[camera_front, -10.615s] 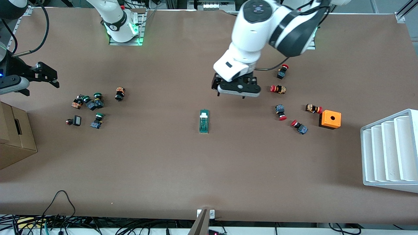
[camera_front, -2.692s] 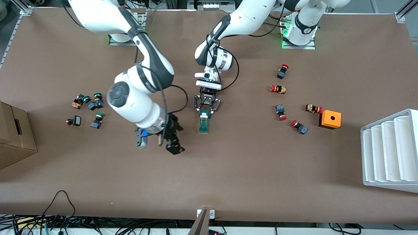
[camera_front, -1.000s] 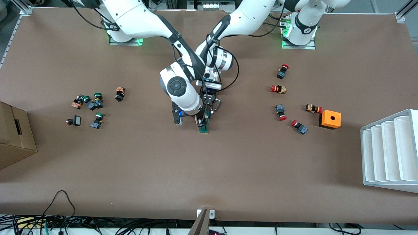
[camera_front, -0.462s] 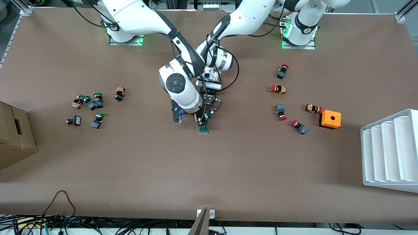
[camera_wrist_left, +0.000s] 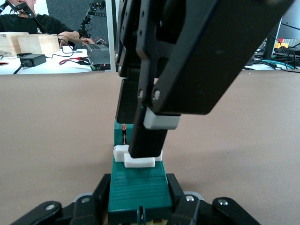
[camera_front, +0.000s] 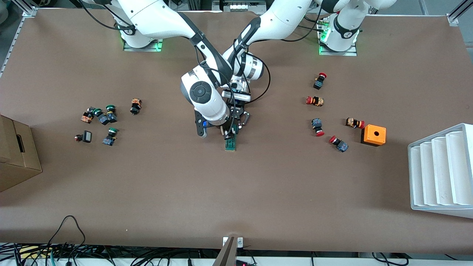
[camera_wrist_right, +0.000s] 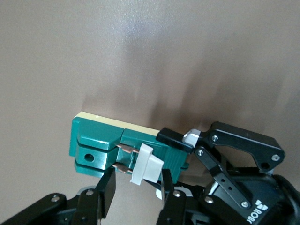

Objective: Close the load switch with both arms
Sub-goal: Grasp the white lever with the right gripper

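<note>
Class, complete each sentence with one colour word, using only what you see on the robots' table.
1. The left tool grips the load switch, whose body is dark ____.
2. The right tool is at the switch's ____ end piece.
3. The box with a hole, toward the left arm's end of the table, is ____.

Missing words: green; white; orange.

A brown desk carries a green load switch at mid-desk. From that switch, red push buttons and an orange box lie toward the left arm's end, green push buttons toward the right arm's.
</note>
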Controlling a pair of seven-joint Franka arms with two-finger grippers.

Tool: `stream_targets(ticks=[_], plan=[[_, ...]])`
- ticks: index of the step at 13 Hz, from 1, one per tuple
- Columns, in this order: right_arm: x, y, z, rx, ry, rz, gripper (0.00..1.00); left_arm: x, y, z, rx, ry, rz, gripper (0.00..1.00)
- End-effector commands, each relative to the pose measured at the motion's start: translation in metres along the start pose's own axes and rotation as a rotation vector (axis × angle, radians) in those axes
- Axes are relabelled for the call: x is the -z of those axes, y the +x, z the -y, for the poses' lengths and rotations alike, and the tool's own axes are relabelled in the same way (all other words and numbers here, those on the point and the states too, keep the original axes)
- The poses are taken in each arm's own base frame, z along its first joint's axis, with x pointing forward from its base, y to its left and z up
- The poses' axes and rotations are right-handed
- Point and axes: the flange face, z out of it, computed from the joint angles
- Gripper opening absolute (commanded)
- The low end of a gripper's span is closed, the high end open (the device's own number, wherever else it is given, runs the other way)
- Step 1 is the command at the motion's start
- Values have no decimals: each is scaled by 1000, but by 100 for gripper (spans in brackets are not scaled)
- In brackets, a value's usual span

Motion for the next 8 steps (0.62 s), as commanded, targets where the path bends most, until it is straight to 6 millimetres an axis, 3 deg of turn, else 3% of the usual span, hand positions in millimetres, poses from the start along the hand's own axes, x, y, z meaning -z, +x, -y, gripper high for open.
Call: stream_targets(ticks=[1,4,8], plan=[[1,-4,-16,-10,21,-9,47,-6,-3,1,5,-13,-16,48],[-8,-8,-27,10,23,-12,47,-6,-3,1,5,-13,-16,48],[-4,-8,-25,13,41,-7,47,-6,-3,1,6,-12,-16,48]])
